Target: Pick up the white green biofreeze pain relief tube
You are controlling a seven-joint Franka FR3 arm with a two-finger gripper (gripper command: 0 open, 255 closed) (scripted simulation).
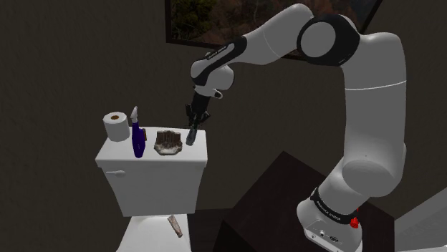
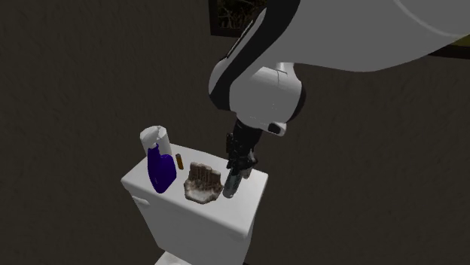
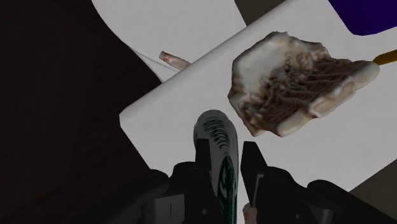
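Item: white tube with green markings [image 3: 216,137], standing nearly upright with a slight tilt at the edge of the white toilet-tank lid [image 1: 114,154] nearest the arm. Its lower end is at or just above the lid surface; whether it has come clear cannot be told. Holder: black two-finger gripper [image 3: 226,153], coming down from above, its fingers pressed against the tube's two sides and pinching it near its upper part. Nearest neighbour: brown-and-white ribbed shell-shaped dish [image 3: 292,83], just beside the tube on the lid. Further along the lid: deep blue spray bottle with a white nozzle [image 1: 137,139], then a white toilet-paper roll [image 1: 114,127] at the far end; a small brownish stick [image 2: 179,161] lies behind the bottle and dish. Below the tank, on the white toilet, lies a small pinkish-brown tube-shaped object [image 1: 174,225]. Step in hand, as judged: lifting the pinched tube off the lid. Handling notes: raise it straight up rather than sideways, since the shell dish sits close and a swing that way could knock it; keep the pinch firm, as the smooth rounded tube could pivot or slip between the pads; gain height clear of the spray bottle before any travel.
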